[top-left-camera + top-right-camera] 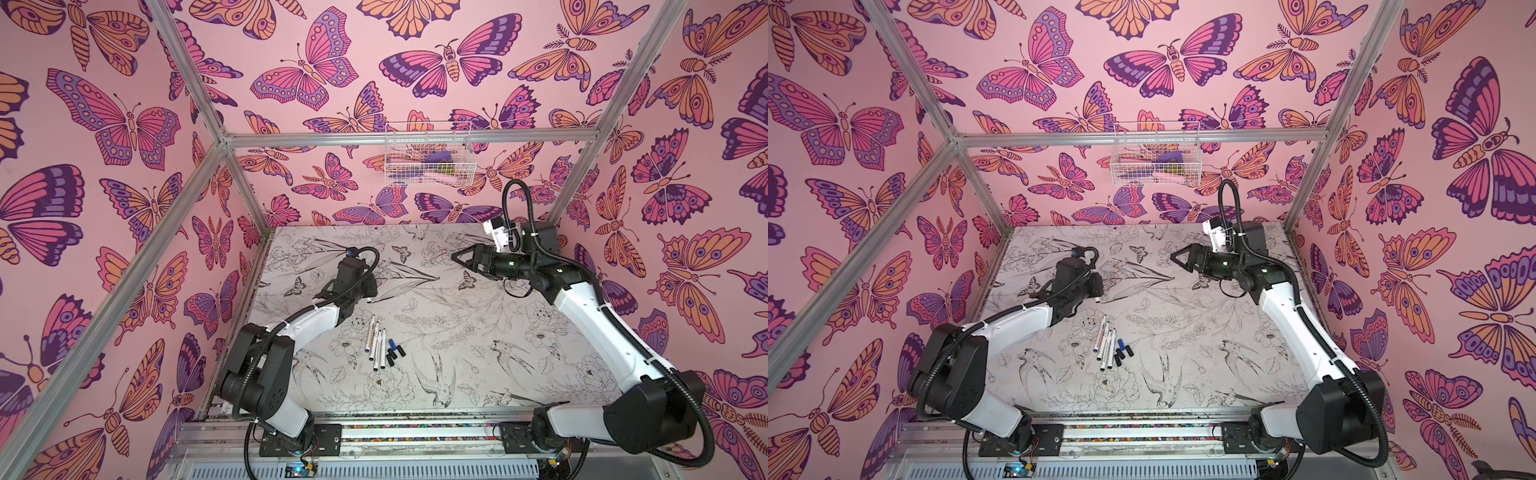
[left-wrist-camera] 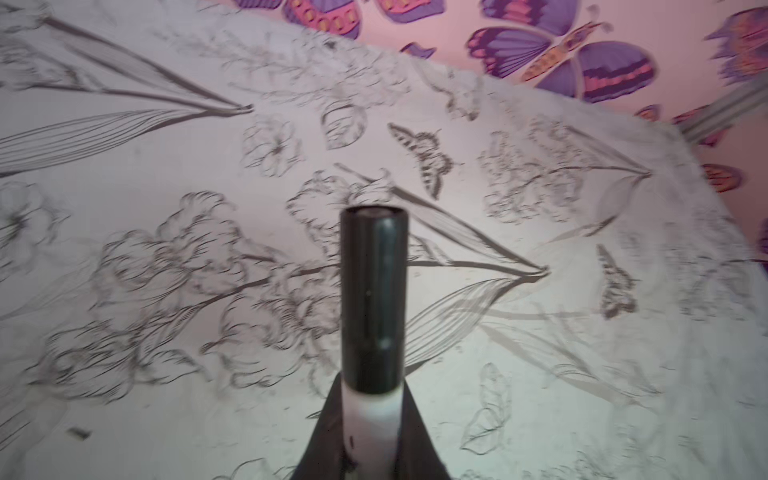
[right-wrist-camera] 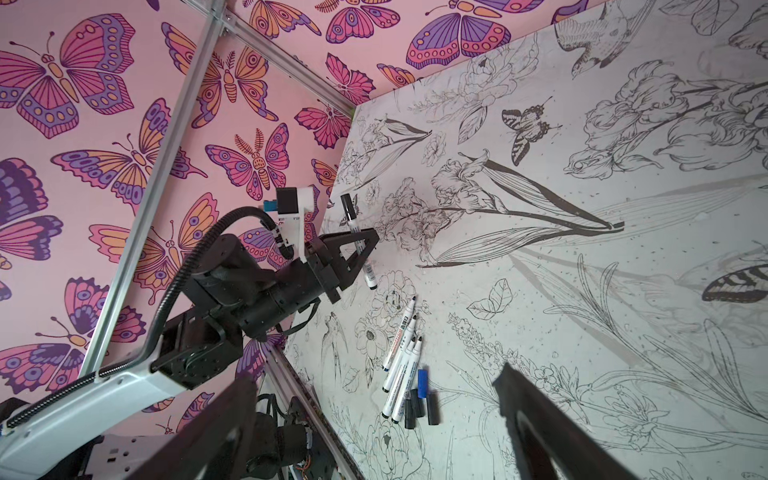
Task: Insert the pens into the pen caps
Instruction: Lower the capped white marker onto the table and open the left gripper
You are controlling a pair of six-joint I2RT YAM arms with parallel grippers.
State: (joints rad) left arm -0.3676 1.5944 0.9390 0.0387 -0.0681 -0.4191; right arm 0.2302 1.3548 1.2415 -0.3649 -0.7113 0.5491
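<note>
The left gripper (image 3: 363, 247) is closed tight on a slim white plastic pen (image 3: 354, 226). It holds the pen up in the air above the white table with flower drawings (image 1: 457, 332). A short black plastic cap (image 2: 372, 291) sits on one end of this pen, and it looks pushed all the way on. The right gripper (image 1: 457, 257) is up high near the back of the table. Its jaws are wide apart and there is nothing in them.

Four more slim white pens with no caps (image 3: 401, 365) lie side by side on the table, near the front. Just beside them lie the loose caps. There are three short black caps (image 3: 432, 409) and one short blue cap (image 3: 423, 382), and some of them touch each other.

I think the job now is to put the finished pen down. To do it well, the left gripper should go to a bare spot well apart from the pile. Then the finished pen does not get mixed up with the others. The gripper should go down slowly until the pen lies flat on the table, and only then let go. That way the pen does not drop or roll into the caps. The blue cap likely belongs on the pen that seems to have a blue end.

There is small red and blue print along the sides of the pens on the table. There are small black marks on the held pen too. All of it is too small to read, so I cannot tell the brand.
</note>
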